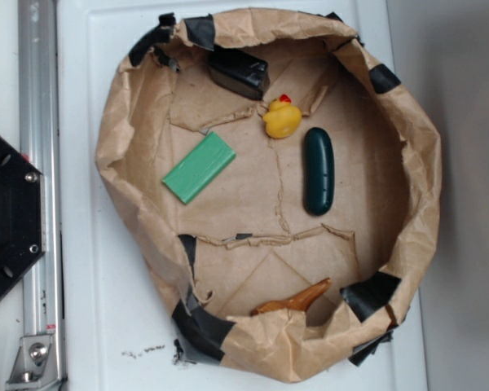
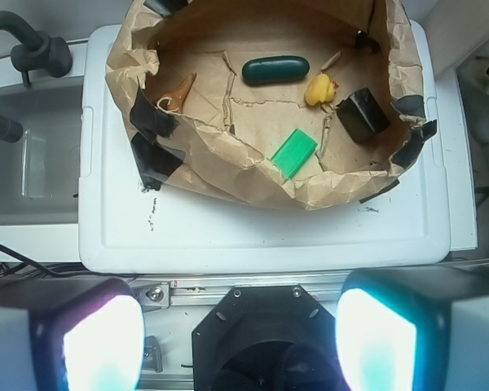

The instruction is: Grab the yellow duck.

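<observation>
The yellow duck (image 1: pixel 282 118) (image 2: pixel 319 89), small with a red-orange beak, sits inside a crumpled brown paper nest (image 1: pixel 407 130) (image 2: pixel 228 167), between a dark green cucumber (image 1: pixel 318 170) (image 2: pixel 275 70) and a black block (image 1: pixel 239 72) (image 2: pixel 362 115). In the wrist view my gripper (image 2: pixel 239 342) is wide open and holds nothing. It hangs high over the robot's black base, well back from the nest and the duck. Its two pads (image 2: pixel 103 342) glow pale at the bottom corners. The exterior view does not show the gripper.
A green flat block (image 1: pixel 199 167) (image 2: pixel 294 152) and a brown-orange curved toy (image 1: pixel 295 300) (image 2: pixel 179 90) also lie in the nest. The nest rests on a white board (image 1: pixel 90 269) (image 2: pixel 261 236). A metal rail (image 1: pixel 39 163) and the black base (image 1: pixel 8 216) (image 2: pixel 261 334) lie beside it.
</observation>
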